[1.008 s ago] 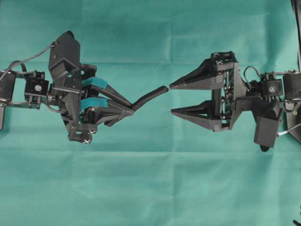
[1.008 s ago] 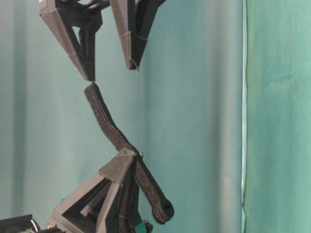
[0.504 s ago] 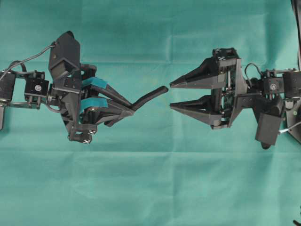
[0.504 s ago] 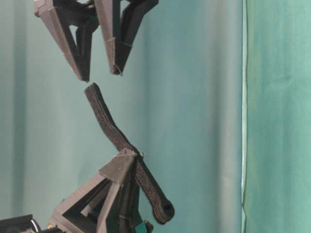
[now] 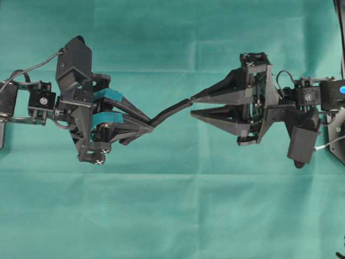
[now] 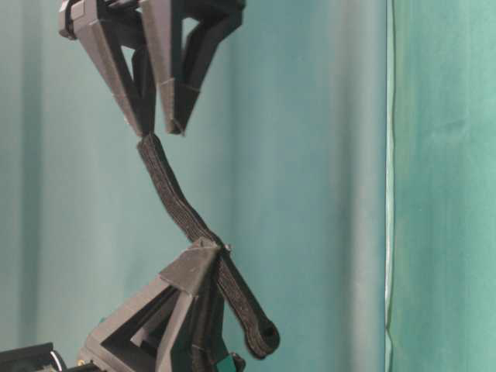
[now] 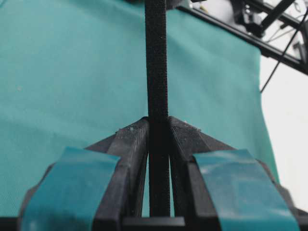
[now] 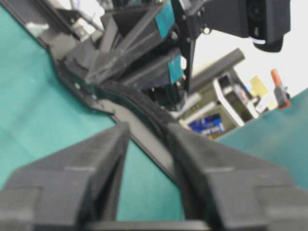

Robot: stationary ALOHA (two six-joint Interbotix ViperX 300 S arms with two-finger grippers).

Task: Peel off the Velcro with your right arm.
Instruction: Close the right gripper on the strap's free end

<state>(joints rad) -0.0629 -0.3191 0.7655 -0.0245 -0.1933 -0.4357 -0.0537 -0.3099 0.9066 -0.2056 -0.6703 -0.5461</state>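
Velcro sits mid-air, clamped in the left gripper so its free end sticks out toward 2 o'clock as a tab. Right gripper jaws are nearly closed at that tip; actual pinch unclear.

You are working in a robotics lab or test bench, not a home. A plain teal cloth covers the whole table and also hangs as a backdrop behind it. A black metal frame with loose cables edges the bench. Beyond the cloth, blurred shelving and equipment stand under bright light.
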